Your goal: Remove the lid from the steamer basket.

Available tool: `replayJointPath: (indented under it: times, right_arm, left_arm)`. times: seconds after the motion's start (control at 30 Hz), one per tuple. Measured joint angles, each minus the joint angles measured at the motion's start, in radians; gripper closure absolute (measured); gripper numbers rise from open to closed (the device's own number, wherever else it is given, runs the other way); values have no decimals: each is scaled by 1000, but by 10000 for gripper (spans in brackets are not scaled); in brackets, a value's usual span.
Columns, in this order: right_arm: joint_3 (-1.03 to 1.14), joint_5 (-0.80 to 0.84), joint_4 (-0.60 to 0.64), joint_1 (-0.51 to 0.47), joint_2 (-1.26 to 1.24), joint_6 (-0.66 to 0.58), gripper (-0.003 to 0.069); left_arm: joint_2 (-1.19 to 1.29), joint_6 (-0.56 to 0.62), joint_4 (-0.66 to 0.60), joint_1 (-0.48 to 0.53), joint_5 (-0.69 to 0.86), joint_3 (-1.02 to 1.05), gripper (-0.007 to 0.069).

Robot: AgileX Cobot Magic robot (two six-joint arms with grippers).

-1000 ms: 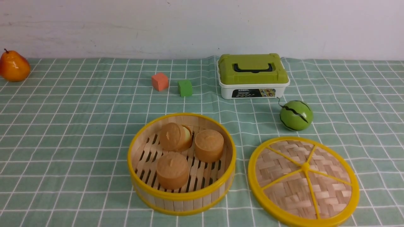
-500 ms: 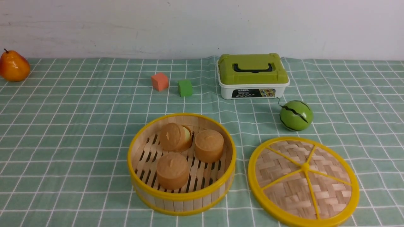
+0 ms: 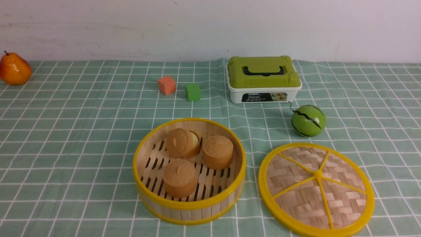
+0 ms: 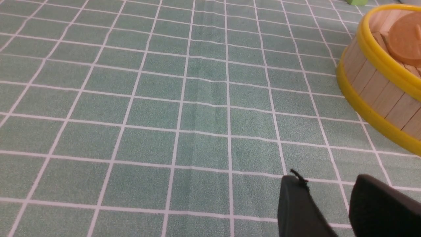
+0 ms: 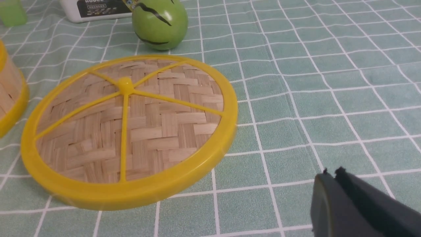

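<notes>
The steamer basket (image 3: 189, 207) stands uncovered at the front middle, with three brown round cakes (image 3: 180, 177) on its slatted floor. The lid (image 3: 315, 189), woven bamboo with a yellow rim and spokes, lies flat on the cloth to the basket's right; it also shows in the right wrist view (image 5: 128, 128). Neither gripper shows in the front view. My left gripper (image 4: 329, 184) is open and empty above bare cloth, left of the basket (image 4: 375, 82). My right gripper (image 5: 332, 172) is shut and empty, right of the lid and apart from it.
A white box with a green handled lid (image 3: 263, 79) stands at the back. A green toy melon (image 3: 308, 120) sits beyond the lid. An orange cube (image 3: 166, 85) and a green cube (image 3: 192, 92) lie behind the basket. A pear (image 3: 13, 69) sits far left.
</notes>
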Motion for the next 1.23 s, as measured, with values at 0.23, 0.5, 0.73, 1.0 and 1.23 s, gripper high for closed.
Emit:
replayJointPath:
  times: [0.23, 0.5, 0.73, 1.0, 1.23]
  right_arm:
    - [0, 1, 0, 0, 0, 0, 657]
    - [0, 1, 0, 0, 0, 0, 647]
    - [0, 1, 0, 0, 0, 0, 638]
    - [0, 1, 0, 0, 0, 0, 627]
    - [0, 1, 0, 0, 0, 0, 620]
  left_arm:
    - [0, 0, 0, 0, 0, 0, 386]
    - [0, 0, 0, 0, 0, 0, 386]
    - [0, 0, 0, 0, 0, 0, 386]
    - [0, 0, 0, 0, 0, 0, 386]
    - [0, 0, 0, 0, 0, 0, 386]
